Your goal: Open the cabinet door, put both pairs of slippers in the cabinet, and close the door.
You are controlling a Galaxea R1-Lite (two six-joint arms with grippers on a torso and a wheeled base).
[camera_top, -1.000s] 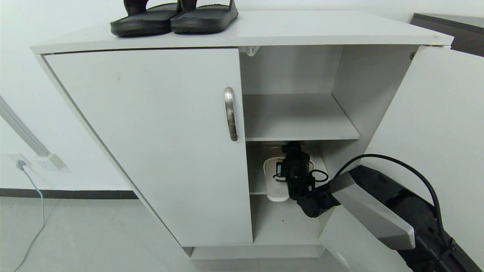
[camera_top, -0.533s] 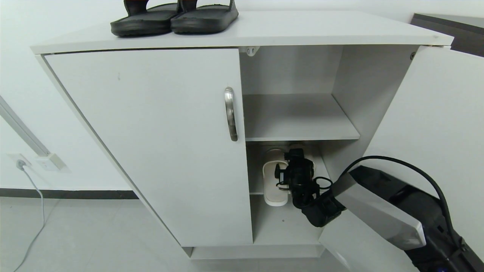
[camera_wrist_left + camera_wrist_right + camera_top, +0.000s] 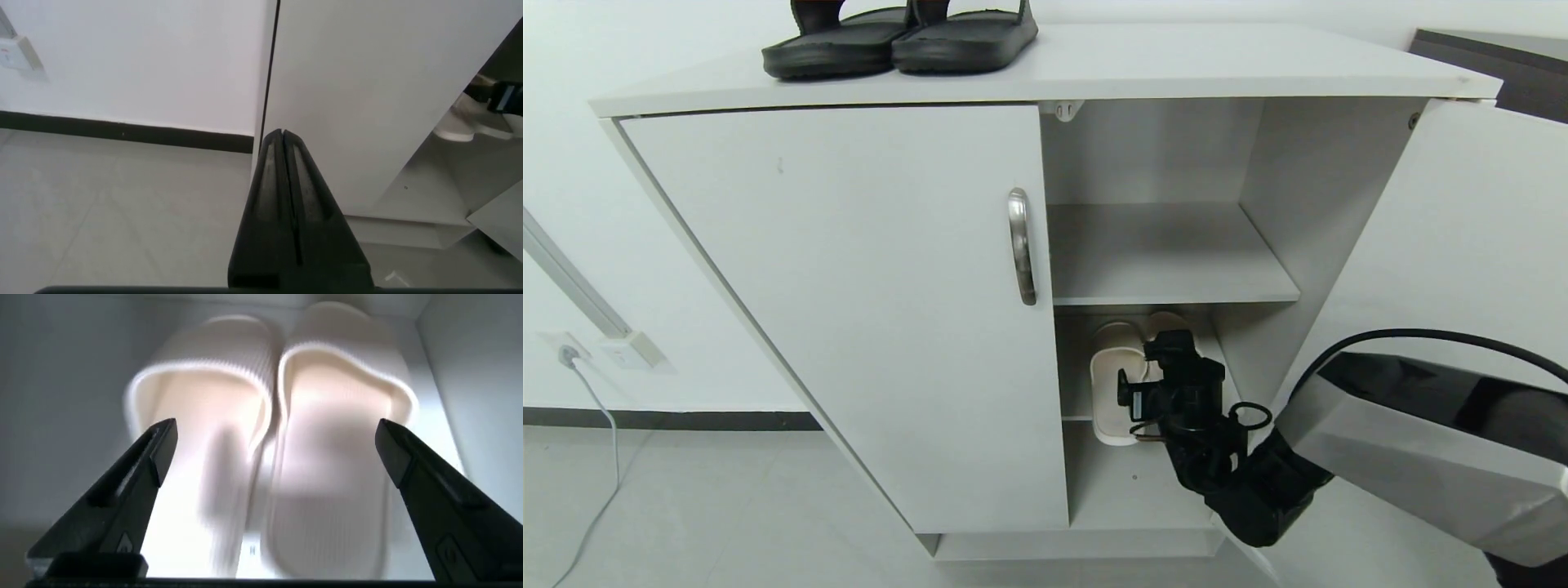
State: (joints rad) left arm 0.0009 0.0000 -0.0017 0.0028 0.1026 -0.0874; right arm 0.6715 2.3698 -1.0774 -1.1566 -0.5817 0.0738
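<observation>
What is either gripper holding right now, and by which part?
Nothing is held. The right gripper is open in front of the white slippers on the lower shelf; the left gripper is shut on nothing.

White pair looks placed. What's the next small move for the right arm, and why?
Probably back the right gripper straight out of the cabinet. Its jaws are open and grip nothing, the white slippers lie side by side inside, and the black slippers wait on top of it.
</observation>
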